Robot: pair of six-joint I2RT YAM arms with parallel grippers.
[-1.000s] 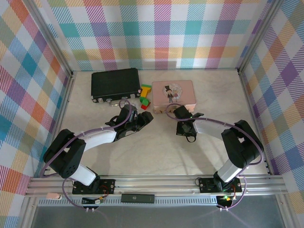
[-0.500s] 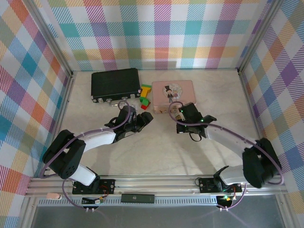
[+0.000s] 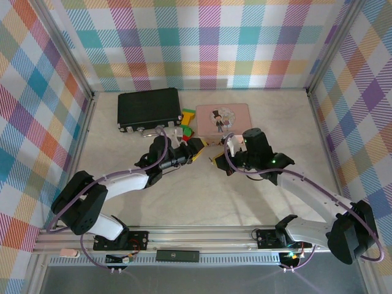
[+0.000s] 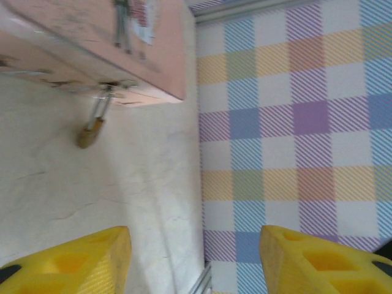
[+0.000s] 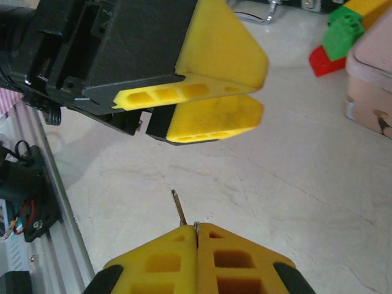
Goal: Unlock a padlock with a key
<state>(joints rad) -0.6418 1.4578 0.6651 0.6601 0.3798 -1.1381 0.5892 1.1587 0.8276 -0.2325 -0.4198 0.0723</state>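
My right gripper (image 5: 196, 228) is pinched fully closed on the key (image 5: 178, 207). The key's thin metal tip pokes out from between the yellow fingers, a little in front of the pink tin box (image 3: 223, 119). My left gripper (image 4: 195, 236) stands partly open with nothing between its fingers, near the box's front left corner and close to the right one. The padlock (image 4: 90, 133) hangs by its silver shackle from the latch on the box's front wall, its brass body low against the tabletop (image 4: 141, 202). Coloured toy blocks (image 3: 187, 121) sit just beside the box's left side.
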